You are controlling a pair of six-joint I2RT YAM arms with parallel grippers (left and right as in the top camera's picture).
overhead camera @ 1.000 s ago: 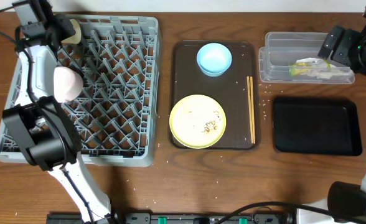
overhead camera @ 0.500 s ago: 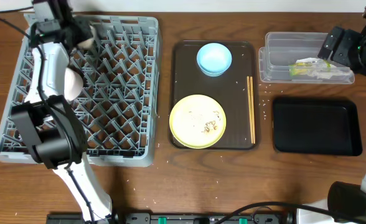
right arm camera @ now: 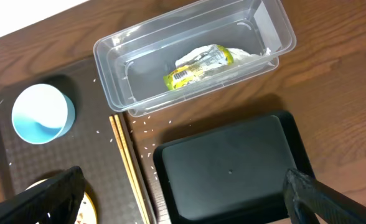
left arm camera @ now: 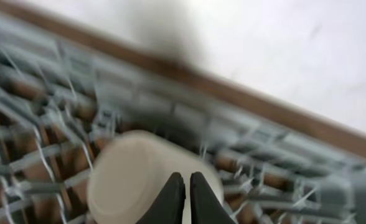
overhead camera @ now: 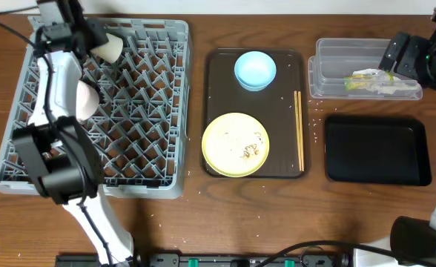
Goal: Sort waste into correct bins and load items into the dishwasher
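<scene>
My left gripper (overhead camera: 94,41) hovers over the far left corner of the grey dish rack (overhead camera: 147,111), shut on the rim of the white cup (overhead camera: 110,49). In the blurred left wrist view the cup (left arm camera: 130,180) shows behind the closed fingers (left arm camera: 170,199). A white bowl (overhead camera: 87,100) sits in the rack, partly hidden by the arm. The light blue bowl (overhead camera: 255,69) and the pale yellow plate (overhead camera: 236,144) with crumbs (overhead camera: 252,149) lie on the brown tray. My right gripper (right arm camera: 186,199) stands wide open above the clear tub. The clear tub (right arm camera: 111,74) holds the wrapper (right arm camera: 198,65).
Wooden chopsticks (overhead camera: 299,130) lie along the right side of the brown serving tray (overhead camera: 218,89). Rice crumbs are scattered on the table between that tray and the black tray (overhead camera: 377,152). The clear tub (overhead camera: 322,70) stands behind the black tray.
My left gripper has carried the white cup a little to the right and nearer over the rack's far left corner. The right arm has stayed still.
</scene>
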